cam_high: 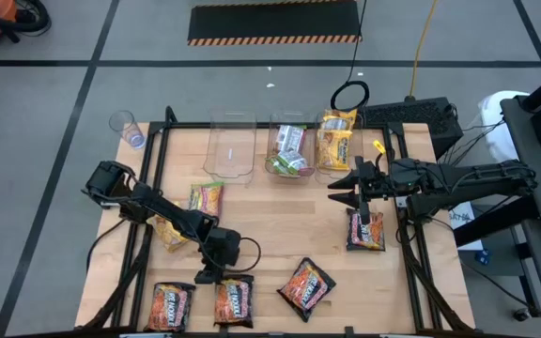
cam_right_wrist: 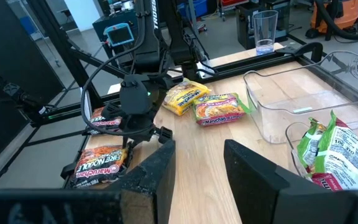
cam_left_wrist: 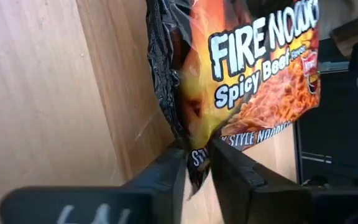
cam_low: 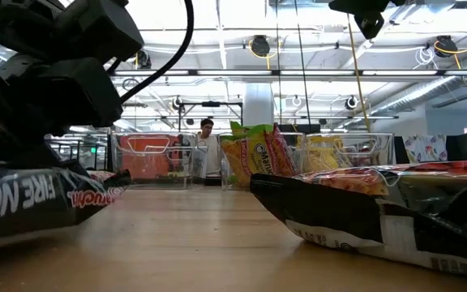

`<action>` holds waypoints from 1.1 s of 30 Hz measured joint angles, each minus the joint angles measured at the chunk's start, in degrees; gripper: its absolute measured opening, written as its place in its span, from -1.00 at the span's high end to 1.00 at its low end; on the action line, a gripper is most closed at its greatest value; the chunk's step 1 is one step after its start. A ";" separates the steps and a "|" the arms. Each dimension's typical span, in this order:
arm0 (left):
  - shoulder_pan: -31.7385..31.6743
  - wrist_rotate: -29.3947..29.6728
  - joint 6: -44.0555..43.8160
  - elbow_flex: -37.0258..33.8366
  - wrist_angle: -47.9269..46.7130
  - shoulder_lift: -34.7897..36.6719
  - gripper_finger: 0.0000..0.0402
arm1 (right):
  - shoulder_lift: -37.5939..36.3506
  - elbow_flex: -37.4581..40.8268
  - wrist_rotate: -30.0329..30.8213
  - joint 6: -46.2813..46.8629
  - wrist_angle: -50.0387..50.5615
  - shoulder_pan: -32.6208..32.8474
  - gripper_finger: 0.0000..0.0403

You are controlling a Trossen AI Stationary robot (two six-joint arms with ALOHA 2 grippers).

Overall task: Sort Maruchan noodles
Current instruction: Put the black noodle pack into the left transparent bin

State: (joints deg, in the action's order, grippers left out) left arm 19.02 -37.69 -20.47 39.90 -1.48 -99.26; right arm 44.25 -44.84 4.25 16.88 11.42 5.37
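Note:
Dark Fire Noodle packets lie flat along the near edge (cam_high: 170, 305), (cam_high: 234, 302), (cam_high: 306, 286), and one lies at the right (cam_high: 365, 230). A green-edged packet (cam_high: 206, 197) and a yellow one (cam_high: 170, 230) lie at the left. My left gripper (cam_high: 207, 275) is low over the table, shut on the middle near packet (cam_left_wrist: 253, 81). My right gripper (cam_high: 350, 188) hangs open above the table's right half, touching nothing. My left gripper (cam_left_wrist: 196, 180) pinches the dark crimped edge (cam_left_wrist: 194, 155) of the Spicy Beef packet, near a corner, between its two fingers. The fingers slant down from the table's far left. The rest of the packet lies on the wood.
Three clear bins stand along the far edge: one empty (cam_high: 230, 150), one with green-edged packets (cam_high: 289, 150), one with yellow packets (cam_high: 336, 141). A clear cup (cam_high: 125, 125) stands beyond the far left corner. Bare wood lies in the table's middle. A person (cam_low: 207, 142) stands far behind.

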 joint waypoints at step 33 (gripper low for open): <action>1.03 28.13 -23.25 -0.20 -3.04 10.22 1.00 | 0.00 0.00 0.15 0.00 0.01 -0.01 0.35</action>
State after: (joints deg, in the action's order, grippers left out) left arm 20.05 -9.56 -43.72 39.70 -4.51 -89.04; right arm 44.25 -44.84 4.40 16.88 11.43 5.36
